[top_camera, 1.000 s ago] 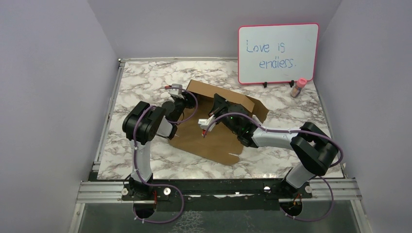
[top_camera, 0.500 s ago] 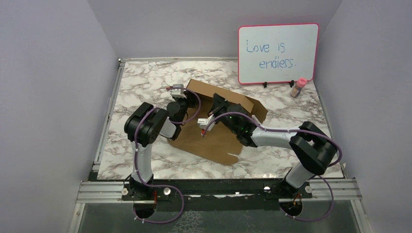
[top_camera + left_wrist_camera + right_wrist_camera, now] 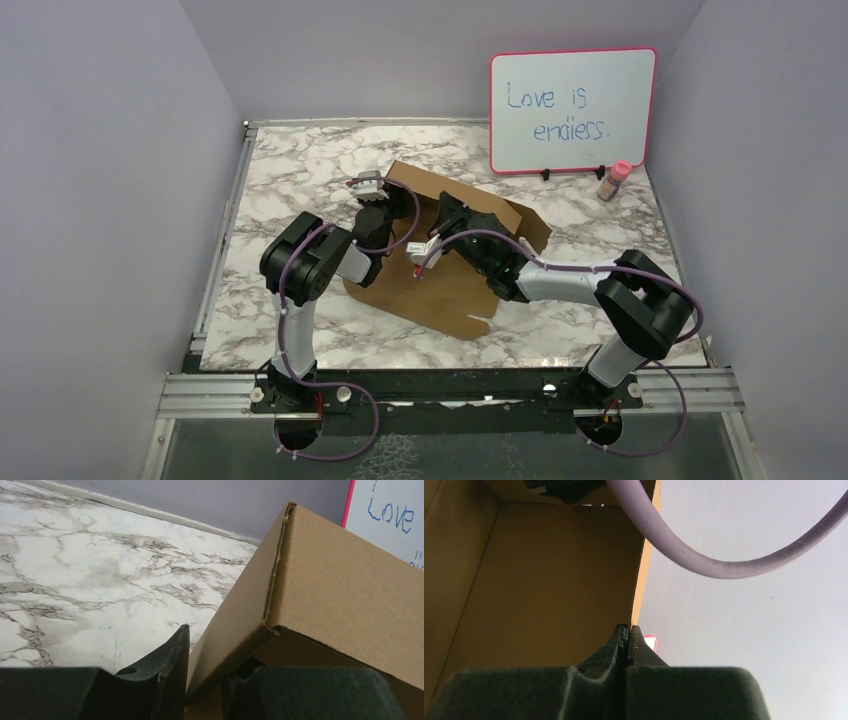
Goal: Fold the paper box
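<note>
- Starting at the left: found the left gripper [image 3: 206, 655] at the left side of the paper box [image 3: 440, 285], narrow, straddling a raised side flap with one finger outside and one inside. Looks clamped on the cardboard, judging by the wrist view.
- Compared with a second ago: has crept rightward, toward the middle of the worktop, elbow tagging along. Reads as tipping that left flap further up and inward. Small move, nothing dramatic.
- As for the box itself: sits around the middle of the marble table [image 3: 290, 160], turned at an angle, base flat, with the tall wall standing on the side facing the far-right corner. Hasn't slid anywhere noticeable. Still has the near part lying flat and open.
- Moving right: got the right gripper [image 3: 627, 627] pinched fully closed on the thin top edge of an upright panel toward the far side of the box. Seems parked, just bracing.
- So, probably mid-fold: holding one wall steady while raising the next. Plenty left to do.
- Over by the far-right corner: whiteboard [image 3: 572, 110] propped up, plus a small pink-capped bottle [image 3: 614, 180] just beside it, well apart from the action.
</note>
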Available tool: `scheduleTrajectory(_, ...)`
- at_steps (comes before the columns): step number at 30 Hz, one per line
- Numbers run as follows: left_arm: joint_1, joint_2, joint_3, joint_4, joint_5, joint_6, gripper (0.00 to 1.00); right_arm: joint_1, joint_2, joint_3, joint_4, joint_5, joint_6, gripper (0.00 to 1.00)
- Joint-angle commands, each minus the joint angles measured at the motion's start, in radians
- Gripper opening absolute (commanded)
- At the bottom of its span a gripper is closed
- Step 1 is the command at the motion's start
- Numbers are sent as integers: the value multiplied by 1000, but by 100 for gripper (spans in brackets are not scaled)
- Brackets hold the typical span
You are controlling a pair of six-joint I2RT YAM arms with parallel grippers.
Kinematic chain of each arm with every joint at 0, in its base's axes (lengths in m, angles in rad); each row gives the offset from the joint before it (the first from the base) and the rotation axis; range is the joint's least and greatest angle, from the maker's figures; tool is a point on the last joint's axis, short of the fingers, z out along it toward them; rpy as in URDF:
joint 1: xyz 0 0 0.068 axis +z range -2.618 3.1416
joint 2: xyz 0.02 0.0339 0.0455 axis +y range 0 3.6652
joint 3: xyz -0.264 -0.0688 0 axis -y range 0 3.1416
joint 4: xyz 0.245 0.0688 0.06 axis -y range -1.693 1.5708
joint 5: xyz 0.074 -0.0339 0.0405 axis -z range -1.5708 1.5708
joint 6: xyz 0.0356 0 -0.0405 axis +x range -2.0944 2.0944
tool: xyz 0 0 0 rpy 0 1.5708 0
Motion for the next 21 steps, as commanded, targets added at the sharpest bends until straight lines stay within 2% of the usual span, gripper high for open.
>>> scheduleTrajectory(1, 18, 0, 40, -72, -208, -55, 23, 18, 24, -15, -112, -46, 26, 1)
scheduleTrajectory(13, -23, -12, 43, -82, -411, -58, 23, 17, 20, -16, -116, -53, 32, 1)
scheduleTrajectory(21, -22, -27, 24, -102, -403, -154, 24, 18, 9, -16, -124, -51, 42, 1)
